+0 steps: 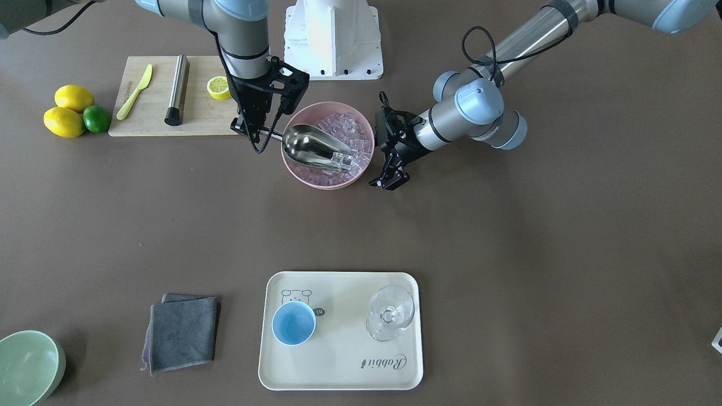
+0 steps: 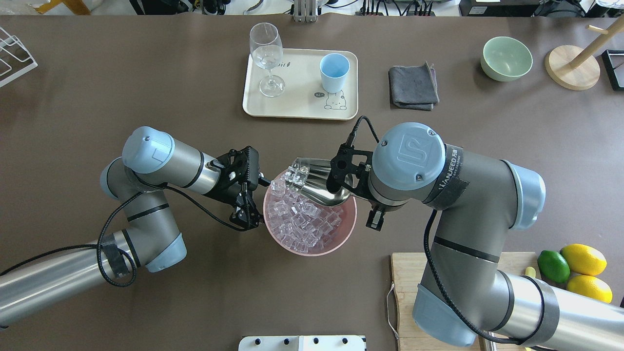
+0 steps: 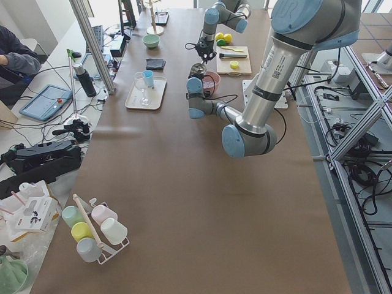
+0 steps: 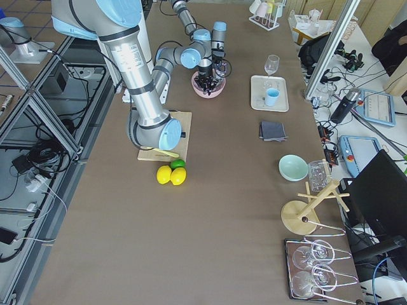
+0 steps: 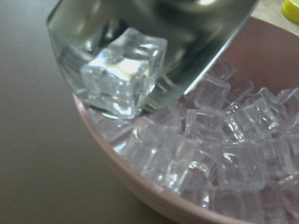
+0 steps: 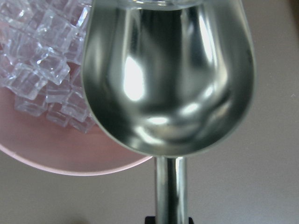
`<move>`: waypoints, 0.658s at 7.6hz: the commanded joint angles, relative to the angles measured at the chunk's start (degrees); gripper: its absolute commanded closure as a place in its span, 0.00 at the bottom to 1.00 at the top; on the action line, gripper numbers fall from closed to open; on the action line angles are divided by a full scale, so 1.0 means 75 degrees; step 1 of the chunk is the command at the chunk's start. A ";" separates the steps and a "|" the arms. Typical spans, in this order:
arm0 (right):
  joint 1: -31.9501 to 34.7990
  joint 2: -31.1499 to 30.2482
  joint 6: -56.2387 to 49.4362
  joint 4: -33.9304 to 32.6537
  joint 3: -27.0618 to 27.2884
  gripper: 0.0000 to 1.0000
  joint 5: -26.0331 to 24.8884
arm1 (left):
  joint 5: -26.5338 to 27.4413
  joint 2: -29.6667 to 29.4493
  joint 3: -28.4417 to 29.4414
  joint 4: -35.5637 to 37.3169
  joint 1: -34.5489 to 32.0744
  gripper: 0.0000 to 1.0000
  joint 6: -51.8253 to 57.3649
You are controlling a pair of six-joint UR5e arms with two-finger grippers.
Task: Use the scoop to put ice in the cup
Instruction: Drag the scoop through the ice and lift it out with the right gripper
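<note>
My right gripper (image 1: 256,132) is shut on the handle of the steel scoop (image 1: 316,148). The scoop is held over the pink bowl (image 1: 361,175) of ice (image 1: 350,127), with a few cubes (image 5: 124,77) at its front lip. From above, the scoop (image 2: 321,183) tilts over the bowl (image 2: 341,239) and my right wrist hides only part of the gripper. The right wrist view shows the trough (image 6: 168,79) and its handle. My left gripper (image 1: 389,180) is open and empty beside the bowl's rim. The light-blue cup (image 1: 293,322) stands empty on the cream tray (image 1: 338,366).
A clear stemmed glass (image 1: 390,313) shares the tray. A cutting board (image 1: 152,115) holds a steel cylinder (image 1: 176,90), a yellow knife and a lemon half. Lemons and a lime (image 1: 97,119) lie beside it. A grey cloth (image 1: 183,332) and a green bowl (image 1: 28,366) are nearby.
</note>
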 commanded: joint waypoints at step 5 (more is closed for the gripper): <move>0.0231 -0.0898 0.1304 0.0778 0.1372 1.00 0.0109 | -0.0117 0.0262 -0.0440 0.0544 -0.0047 0.02 0.0012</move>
